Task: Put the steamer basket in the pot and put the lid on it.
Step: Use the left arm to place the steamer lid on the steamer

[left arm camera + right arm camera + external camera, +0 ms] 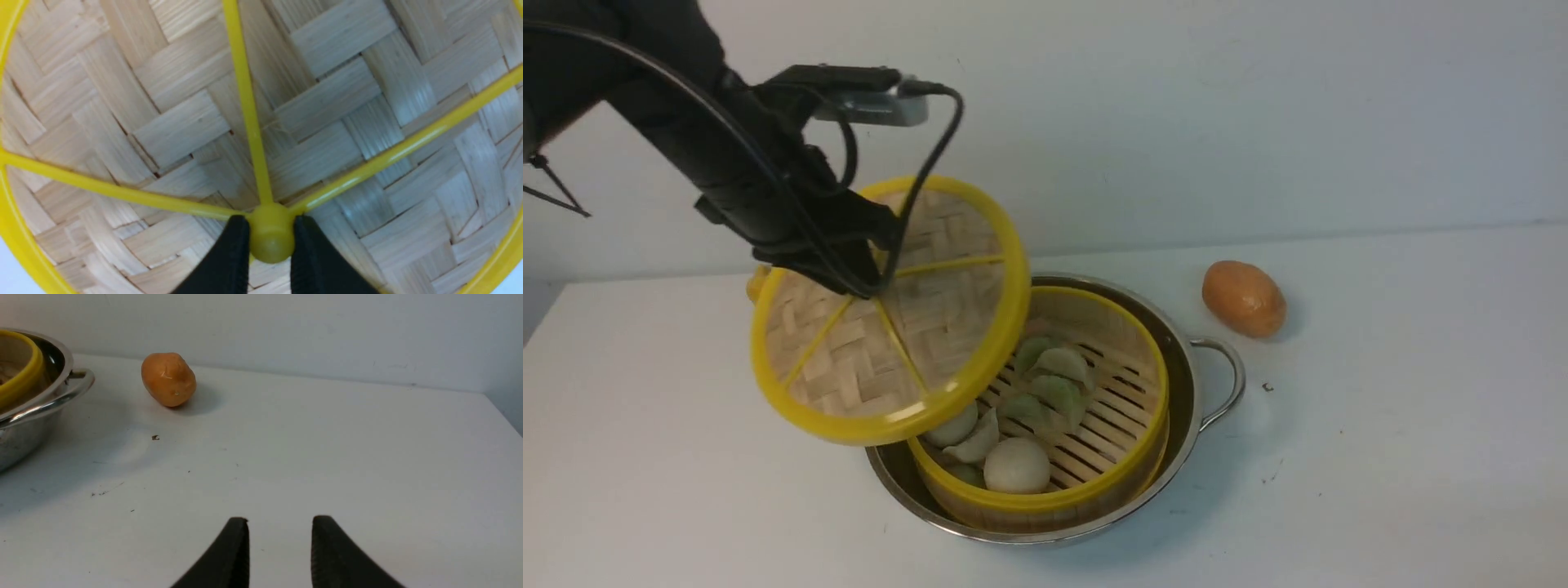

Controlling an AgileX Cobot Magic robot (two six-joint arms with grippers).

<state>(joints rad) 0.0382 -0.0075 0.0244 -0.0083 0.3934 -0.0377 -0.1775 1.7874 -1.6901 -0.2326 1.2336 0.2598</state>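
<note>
The lid [849,359] hangs tilted above the pot [1183,392], pinched at its centre by the left hand [270,228]. Lowered askew, its rim could catch the basket [1078,498]. The right hand [280,522] gapes empty.

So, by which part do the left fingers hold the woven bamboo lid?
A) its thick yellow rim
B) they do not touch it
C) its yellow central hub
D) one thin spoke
C: the left wrist view shows the two black left fingers pinching the round hub of the lid, where the spokes meet.
</note>
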